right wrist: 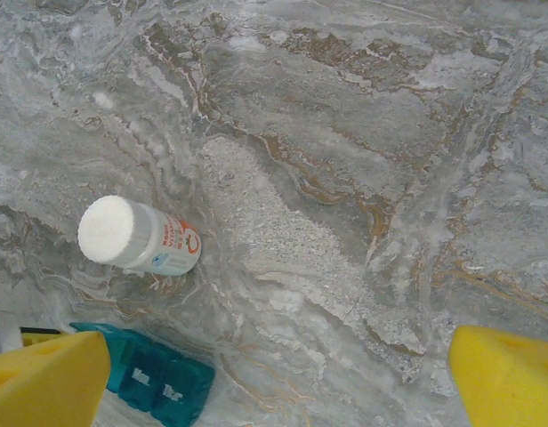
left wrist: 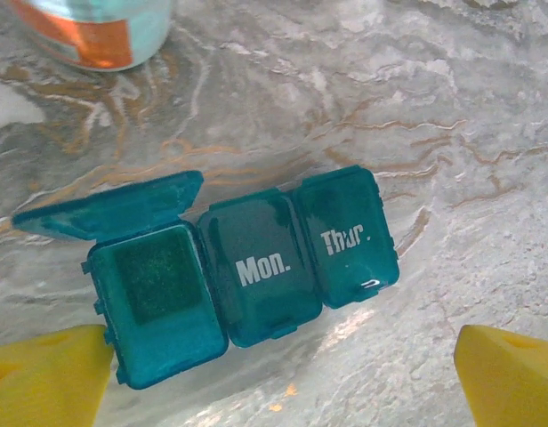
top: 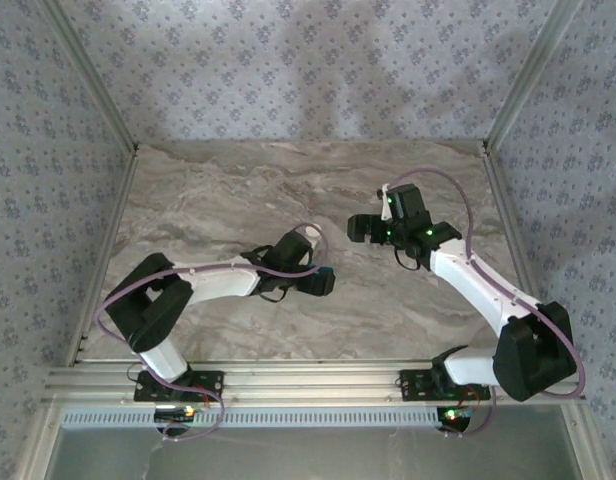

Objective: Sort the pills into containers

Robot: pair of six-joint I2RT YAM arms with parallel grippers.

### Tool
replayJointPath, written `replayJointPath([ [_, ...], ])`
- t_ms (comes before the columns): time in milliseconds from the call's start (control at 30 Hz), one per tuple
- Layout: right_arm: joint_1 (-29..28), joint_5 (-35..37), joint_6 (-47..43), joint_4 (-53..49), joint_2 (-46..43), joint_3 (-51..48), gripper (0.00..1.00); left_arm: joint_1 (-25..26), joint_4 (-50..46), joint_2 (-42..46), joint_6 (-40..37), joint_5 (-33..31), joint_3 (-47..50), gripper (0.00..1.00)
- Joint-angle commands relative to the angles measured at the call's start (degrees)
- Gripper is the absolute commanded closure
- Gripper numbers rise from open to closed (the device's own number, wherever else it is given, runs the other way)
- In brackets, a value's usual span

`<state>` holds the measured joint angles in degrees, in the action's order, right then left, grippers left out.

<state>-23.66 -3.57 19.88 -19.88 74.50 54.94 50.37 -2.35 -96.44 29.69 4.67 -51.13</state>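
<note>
Top external view showed two white arms (top: pixel 218 282) reaching over a marbled grey bench (top: pixel 238 190). The left hand (top: pixel 314 279) and the right hand (top: pixel 362 228) were near each other at the middle of the surface.

Left wrist view looked down on the containers (left wrist: pixel 256 271), a teal-blue strip of three square compartments lying flat on the bench. The strip lay between the left hand's yellow fingers (left wrist: pixel 47 378). Those fingers stood wide apart, one at each lower corner of the view, and held nothing. The compartment at the left end of that view had its lid (left wrist: pixel 109 209) open and tilted back. The middle compartment, printed "Mon.", and the right-end one, printed "Thur.", were closed. What lay inside the open compartment could not be made out. A white bottle (left wrist: pixel 96 31) with an orange band sat on the bench beyond the strip, apart from it.

Right wrist view showed the right hand's yellow fingers (right wrist: pixel 43 382) also spread wide and holding nothing, above the bench. There the bottle stood upright near the strip at the lower left.
</note>
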Motion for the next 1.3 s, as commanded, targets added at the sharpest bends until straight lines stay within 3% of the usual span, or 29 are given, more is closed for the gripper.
replayJointPath([
  [0,0.82,-2.03,-0.72,-0.91,0.10,0.06,0.00,1.37,-0.20,-1.17,0.68,-0.40,-2.09,0.02],
  [267,2.03,-4.51,0.50,-1.16,2.57,2.29,0.02,2.59,-1.89,0.02,0.07,-1.74,-3.25,0.02],
  [500,2.05,-4.05,1.65,-1.09,5.88,6.32,0.00,1.40,-4.69,7.13,-2.60,-5.21,-2.81,0.02],
  [633,0.85,0.18,1.71,-4.82,9.98,11.37,0.00,-2.76,-4.44,12.31,-2.19,-5.30,-0.80,0.02],
  [800,-0.29,-2.70,0.44,-6.63,15.44,17.65,0.01,-9.89,-4.49,17.64,-2.49,-5.06,1.60,0.02],
  [1033,-2.56,-8.15,-1.69,-11.98,24.64,26.48,0.14,-20.22,-7.39,21.16,-3.90,-7.64,3.04,0.02],
  [1267,-7.67,-4.00,-5.56,-20.57,34.20,36.55,0.13,-26.64,-7.55,21.67,-4.14,-9.60,4.05,0.02],
])
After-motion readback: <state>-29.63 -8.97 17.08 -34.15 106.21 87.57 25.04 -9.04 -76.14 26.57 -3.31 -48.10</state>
